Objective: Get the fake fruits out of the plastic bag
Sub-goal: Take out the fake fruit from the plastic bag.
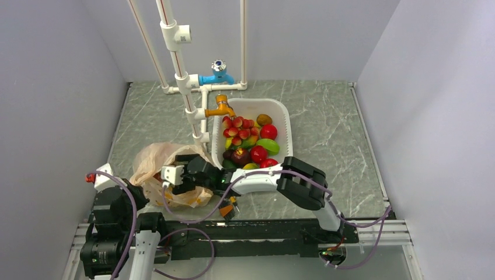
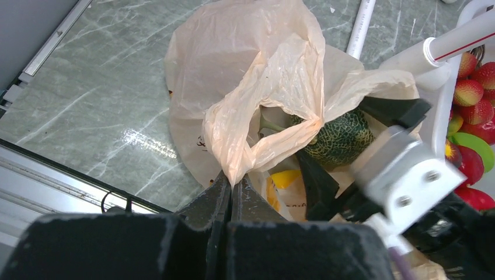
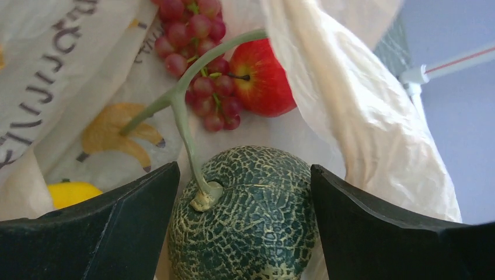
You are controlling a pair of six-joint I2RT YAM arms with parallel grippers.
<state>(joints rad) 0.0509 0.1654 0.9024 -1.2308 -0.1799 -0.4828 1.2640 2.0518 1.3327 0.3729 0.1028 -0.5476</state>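
The plastic bag [image 1: 153,163] lies left of the basin, mouth open; it also shows in the left wrist view [image 2: 245,70]. My left gripper [image 2: 233,182] is shut on a pinched fold of the bag's rim and holds it up. It shows in the top view. My right gripper [image 3: 245,175] reaches into the bag [image 3: 362,116]. Its fingers [image 3: 134,227] press both sides of the netted melon [image 3: 245,216], stem up. The melon also shows in the left wrist view [image 2: 341,137]. Deeper inside lie the red grapes [image 3: 198,35] and the large red fruit [image 3: 265,76].
A white basin [image 1: 286,116] with small red and green fruits stands right of the bag. White pipes with an orange tap [image 1: 220,108] and a blue valve [image 1: 216,76] rise just behind the bag. A yellow fruit [image 3: 70,192] lies in the bag.
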